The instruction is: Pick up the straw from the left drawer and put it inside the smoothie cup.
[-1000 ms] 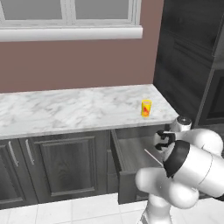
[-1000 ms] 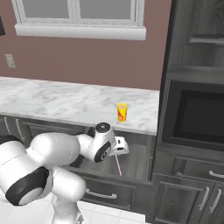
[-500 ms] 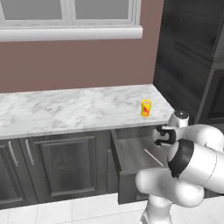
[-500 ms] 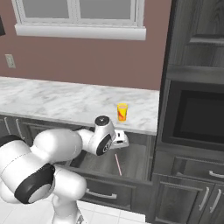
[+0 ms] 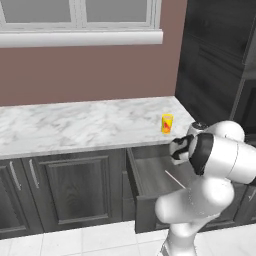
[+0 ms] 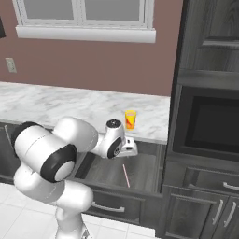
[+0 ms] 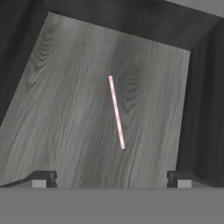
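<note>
on the counter [image 5: 75, 125], near its right end, stands the smoothie cup [image 5: 167, 123], yellow with a red mark. below it the left drawer [image 5: 150, 172] is pulled out, and the straw [image 5: 175, 179] lies flat on its grey wood floor, touching nothing else. the white arm bends over the open drawer, and its hand points down into it. from the hand's own camera, the gripper [image 7: 111, 178] hangs above the straw [image 7: 116, 112] with its two fingertips [image 7: 43, 177] spread far apart, holding nothing. the straw lies between them but farther off.
</note>
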{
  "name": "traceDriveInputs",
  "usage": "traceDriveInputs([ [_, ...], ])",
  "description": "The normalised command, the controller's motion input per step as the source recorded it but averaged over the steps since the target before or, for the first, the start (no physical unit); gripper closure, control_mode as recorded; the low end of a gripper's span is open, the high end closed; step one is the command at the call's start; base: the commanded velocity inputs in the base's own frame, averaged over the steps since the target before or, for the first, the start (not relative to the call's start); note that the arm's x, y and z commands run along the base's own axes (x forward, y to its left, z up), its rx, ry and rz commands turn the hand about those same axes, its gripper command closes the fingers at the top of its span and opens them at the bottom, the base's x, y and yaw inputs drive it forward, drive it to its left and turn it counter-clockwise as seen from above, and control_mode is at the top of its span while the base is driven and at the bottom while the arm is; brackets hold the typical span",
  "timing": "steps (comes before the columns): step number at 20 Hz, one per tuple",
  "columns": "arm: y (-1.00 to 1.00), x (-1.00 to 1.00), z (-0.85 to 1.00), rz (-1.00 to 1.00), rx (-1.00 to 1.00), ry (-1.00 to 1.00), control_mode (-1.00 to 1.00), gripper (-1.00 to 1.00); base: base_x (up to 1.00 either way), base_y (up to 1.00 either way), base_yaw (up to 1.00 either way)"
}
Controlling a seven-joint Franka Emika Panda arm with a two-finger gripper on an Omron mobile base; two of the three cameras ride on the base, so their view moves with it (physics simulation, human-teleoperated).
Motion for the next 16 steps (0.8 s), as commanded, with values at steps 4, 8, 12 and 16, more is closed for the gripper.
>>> traceDriveInputs([
  [4,0.0,0.16,-0.38,-0.08,0.07,0.12,-1.0,-1.0,0.0,0.0,0.0],
  [8,0.0,0.09,-0.43,-0.08,0.04,0.07,-1.0,-1.0,0.0,0.0,0.0],
  [12,0.0,0.01,-0.42,-0.06,0.0,0.0,-1.0,-1.0,0.0,0.0,0.0],
  [16,0.0,0.04,-0.47,-0.03,0.0,0.0,-1.0,-1.0,0.0,0.0,0.0],
])
